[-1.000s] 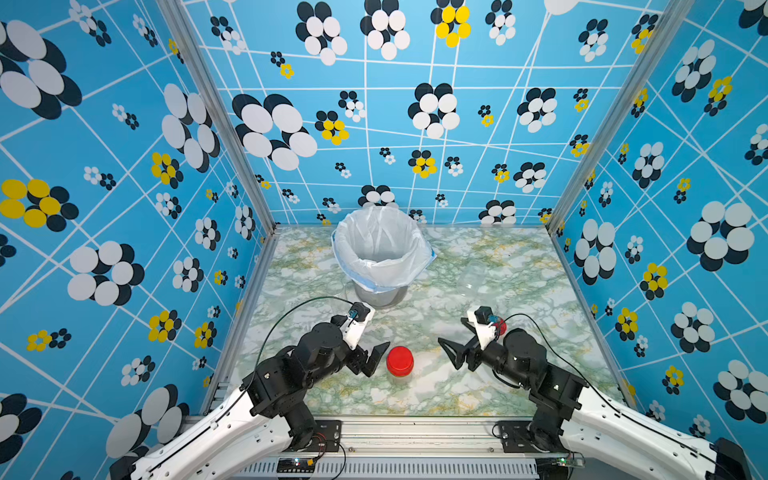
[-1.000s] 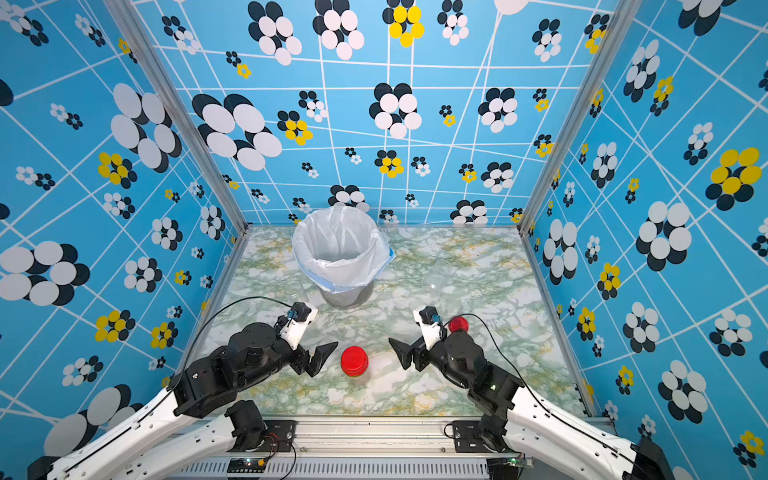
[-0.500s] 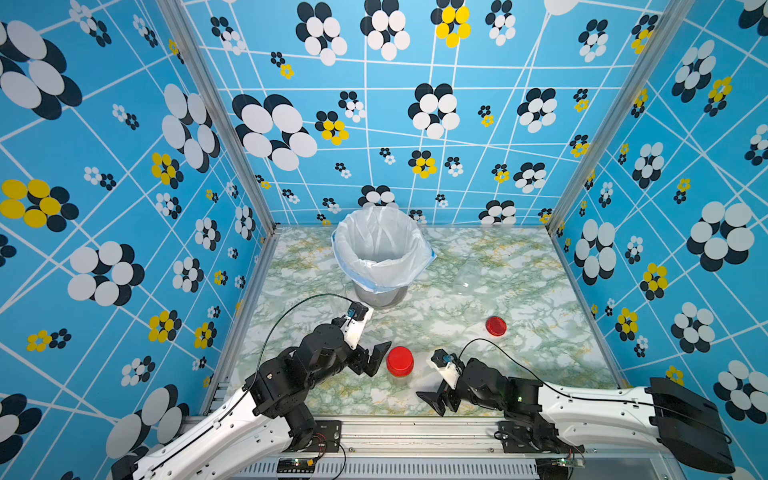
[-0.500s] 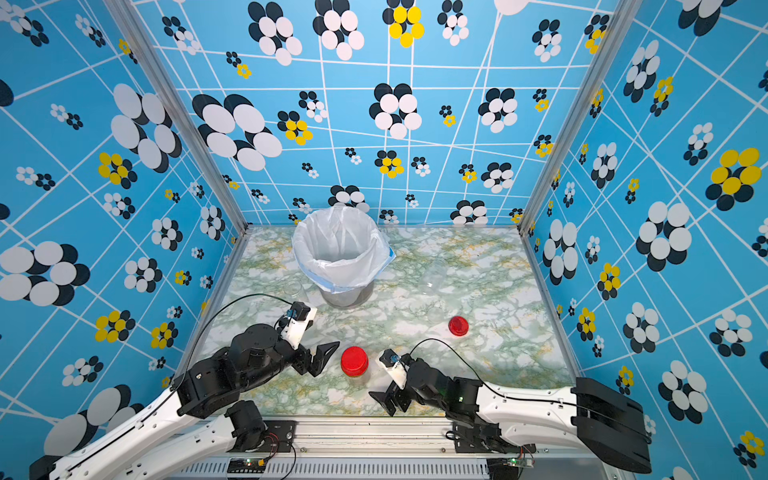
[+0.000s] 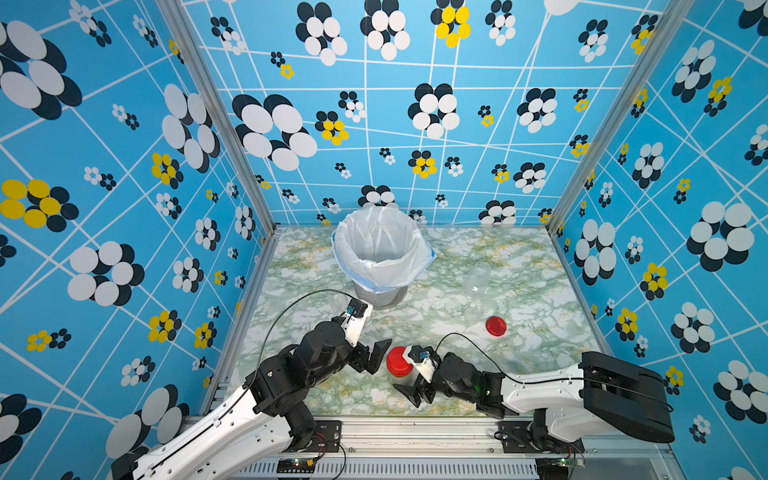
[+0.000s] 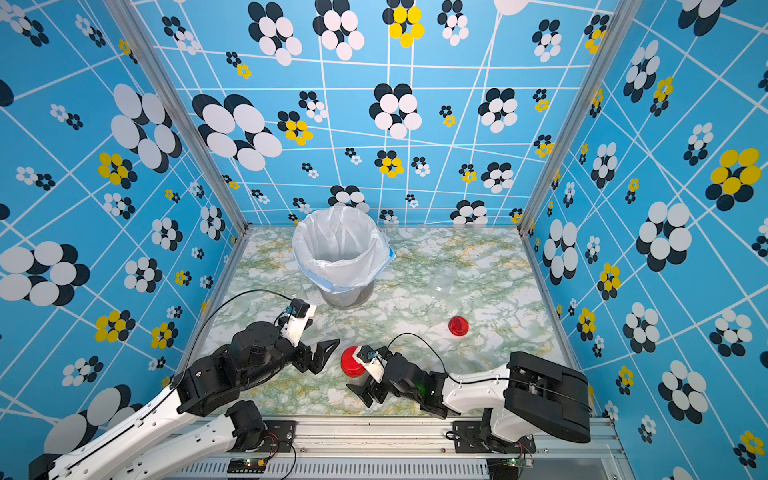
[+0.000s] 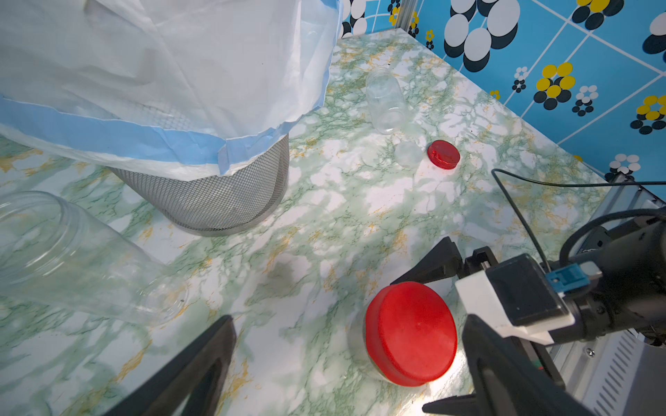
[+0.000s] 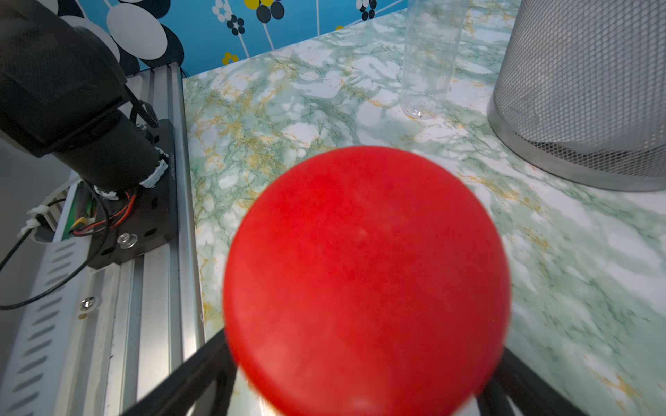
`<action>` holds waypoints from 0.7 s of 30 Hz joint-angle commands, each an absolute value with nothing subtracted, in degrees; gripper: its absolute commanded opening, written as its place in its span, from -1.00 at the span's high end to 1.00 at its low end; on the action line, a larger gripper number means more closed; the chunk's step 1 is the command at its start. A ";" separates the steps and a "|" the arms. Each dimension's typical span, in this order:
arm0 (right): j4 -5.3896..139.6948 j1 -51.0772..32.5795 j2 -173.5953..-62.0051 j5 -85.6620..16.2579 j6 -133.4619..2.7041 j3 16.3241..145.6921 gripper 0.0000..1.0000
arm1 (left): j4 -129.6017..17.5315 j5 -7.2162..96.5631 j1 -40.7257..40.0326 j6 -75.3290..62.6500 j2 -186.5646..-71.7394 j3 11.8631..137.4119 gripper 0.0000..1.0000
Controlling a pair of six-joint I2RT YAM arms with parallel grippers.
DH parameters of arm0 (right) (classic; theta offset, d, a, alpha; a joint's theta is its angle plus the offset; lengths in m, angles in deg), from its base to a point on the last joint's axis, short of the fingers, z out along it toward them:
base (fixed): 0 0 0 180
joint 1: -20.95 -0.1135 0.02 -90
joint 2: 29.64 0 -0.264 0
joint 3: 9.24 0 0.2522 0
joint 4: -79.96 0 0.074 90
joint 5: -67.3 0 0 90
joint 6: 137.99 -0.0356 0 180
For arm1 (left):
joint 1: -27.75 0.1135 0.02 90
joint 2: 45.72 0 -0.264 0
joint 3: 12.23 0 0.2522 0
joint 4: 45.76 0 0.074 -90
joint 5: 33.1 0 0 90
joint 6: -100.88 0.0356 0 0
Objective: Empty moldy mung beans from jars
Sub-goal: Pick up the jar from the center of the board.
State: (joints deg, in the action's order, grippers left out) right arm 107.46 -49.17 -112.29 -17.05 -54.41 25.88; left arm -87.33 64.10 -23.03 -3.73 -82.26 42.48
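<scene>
Right wrist: R tool [image 5: 403, 370] wide open astride red-lidded jar [image 8: 364, 281], not gripping; L tool [image 5: 376, 355] open, empty.

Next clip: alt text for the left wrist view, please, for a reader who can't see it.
A red-lidded jar stands on the green-marbled table with the right pincer open around it. Behind are a mesh bin lined with a white bag, an empty tall clear jar, a smaller clear jar and a loose red lid; the left pincer, open, frames the foreground.

The 2 arms stretch low and inward — left hand [image 5: 380, 356] and right hand [image 5: 402, 371] gape wide.
</scene>
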 commanded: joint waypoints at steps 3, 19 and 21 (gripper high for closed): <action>114.89 -48.99 -116.96 -15.60 -54.22 28.55 -0.95 | -88.48 66.12 -23.33 -4.88 -81.14 42.63 -0.99; 115.02 -45.14 -119.08 -16.60 -54.41 32.14 -0.15 | -90.05 67.66 -23.14 -4.59 -78.37 40.19 -0.99; 113.10 -44.71 -116.50 -15.83 -53.67 32.47 -0.14 | -90.36 67.89 -23.14 -4.34 -78.25 40.12 -0.99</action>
State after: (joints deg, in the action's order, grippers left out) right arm 114.73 -45.20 -120.42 -17.18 -55.13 30.43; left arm -89.14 66.66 -23.01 -4.17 -79.24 41.10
